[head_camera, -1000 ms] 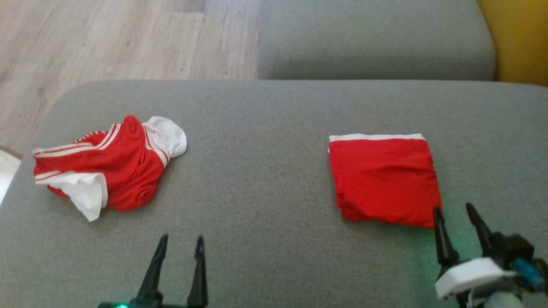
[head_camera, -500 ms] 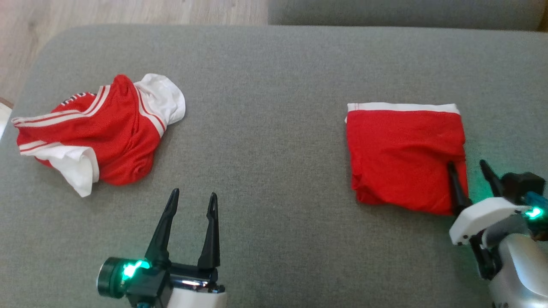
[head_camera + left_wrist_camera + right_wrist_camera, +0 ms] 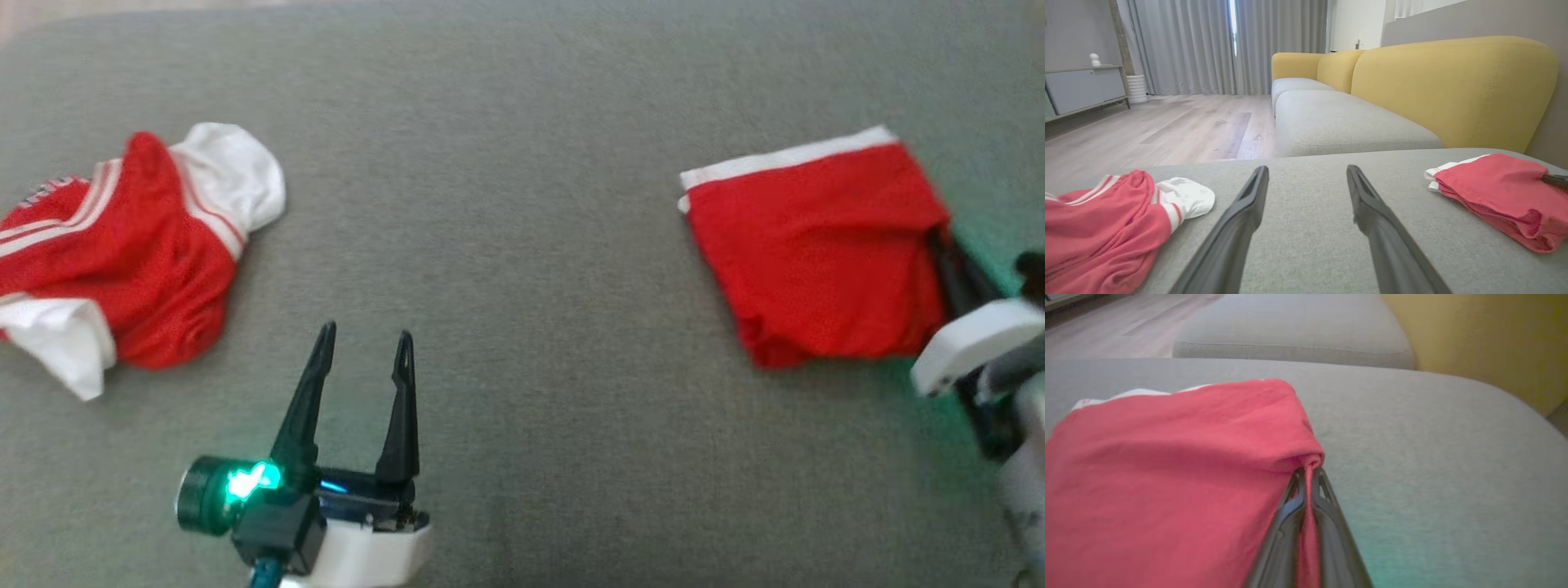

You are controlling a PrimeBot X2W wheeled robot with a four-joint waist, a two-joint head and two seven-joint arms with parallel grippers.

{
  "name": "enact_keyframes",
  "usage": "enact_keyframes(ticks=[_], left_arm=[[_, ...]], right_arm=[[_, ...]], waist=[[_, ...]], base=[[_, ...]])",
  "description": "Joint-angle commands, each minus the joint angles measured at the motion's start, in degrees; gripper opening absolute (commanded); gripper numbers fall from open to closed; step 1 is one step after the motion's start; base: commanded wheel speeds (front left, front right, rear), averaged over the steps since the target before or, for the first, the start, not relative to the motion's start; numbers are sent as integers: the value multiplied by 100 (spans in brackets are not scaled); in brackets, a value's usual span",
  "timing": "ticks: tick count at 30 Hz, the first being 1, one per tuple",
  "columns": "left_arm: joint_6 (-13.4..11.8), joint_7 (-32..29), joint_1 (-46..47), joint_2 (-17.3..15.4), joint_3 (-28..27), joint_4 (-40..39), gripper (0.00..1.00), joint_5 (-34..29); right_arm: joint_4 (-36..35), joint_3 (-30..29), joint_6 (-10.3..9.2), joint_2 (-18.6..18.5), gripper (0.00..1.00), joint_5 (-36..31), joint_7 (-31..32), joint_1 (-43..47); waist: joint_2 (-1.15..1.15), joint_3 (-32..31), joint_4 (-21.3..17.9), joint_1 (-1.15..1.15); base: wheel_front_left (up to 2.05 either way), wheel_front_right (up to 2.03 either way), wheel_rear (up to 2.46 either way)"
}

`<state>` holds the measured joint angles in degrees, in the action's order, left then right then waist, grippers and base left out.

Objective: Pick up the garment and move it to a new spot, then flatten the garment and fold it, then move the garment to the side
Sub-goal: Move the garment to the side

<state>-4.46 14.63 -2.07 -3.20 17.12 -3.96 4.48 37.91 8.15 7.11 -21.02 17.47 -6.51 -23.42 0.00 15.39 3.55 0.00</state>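
Observation:
A folded red garment (image 3: 816, 253) with a white hem lies at the right of the grey cushion (image 3: 506, 245). My right gripper (image 3: 939, 245) is shut on the folded garment's right edge; in the right wrist view the red cloth (image 3: 1167, 477) is pinched between the closed fingers (image 3: 1306, 477). The left wrist view shows the folded garment (image 3: 1498, 196) at the right. My left gripper (image 3: 363, 339) stands open over bare cushion near the front, apart from both garments, its fingers (image 3: 1241, 220) spread wide.
A crumpled red and white garment (image 3: 122, 245) lies at the cushion's left, also as a crumpled garment (image 3: 1106, 228) in the left wrist view. A second grey cushion (image 3: 1339, 122), a yellow sofa back (image 3: 1453, 85) and wooden floor (image 3: 1167, 126) lie beyond.
The right gripper has gone from open beside the folded garment to shut on its right edge, and the garment has turned slightly. The head camera tilted down and closer. The left gripper came further into view.

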Motion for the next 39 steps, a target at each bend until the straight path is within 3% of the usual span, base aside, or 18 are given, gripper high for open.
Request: enact_keyframes(ticks=[1, 11, 19, 20, 21, 30, 39], left_arm=[[27, 37, 208, 32, -163, -206, 100, -23], [281, 37, 784, 2, -294, -319, 100, -198], [371, 37, 1066, -25, -355, -410, 100, -305], [371, 37, 1092, -22, -341, -395, 100, -302], [367, 37, 1114, -17, -332, -384, 100, -289], [196, 37, 924, 14, -352, -265, 100, -127], [-208, 37, 287, 30, -572, 260, 100, 67]], right_arm=[[-210, 42, 37, -241, 0, -41, -3, -188], [-579, -498, 37, -1496, 0, -255, 493, -677], [-767, -1352, 37, -1892, 0, -822, 591, -789], [-790, -1447, 37, -1880, 32, -889, 589, -770], [-815, -1535, 37, -1854, 100, -951, 585, -747], [-1255, -1958, 37, -1121, 100, -1511, 534, -332], [-1851, -1032, 37, 327, 100, -1077, 267, 890]], waist=[[0, 267, -260, 0], [0, 1263, -732, 0], [0, 1610, -744, 0], [0, 1596, -709, 0], [0, 1569, -679, 0], [0, 862, -517, 0], [0, -419, -279, 0]], base=[[0, 0, 0], [0, 0, 0], [0, 0, 0], [0, 0, 0], [0, 0, 0], [0, 0, 0], [0, 0, 0]])
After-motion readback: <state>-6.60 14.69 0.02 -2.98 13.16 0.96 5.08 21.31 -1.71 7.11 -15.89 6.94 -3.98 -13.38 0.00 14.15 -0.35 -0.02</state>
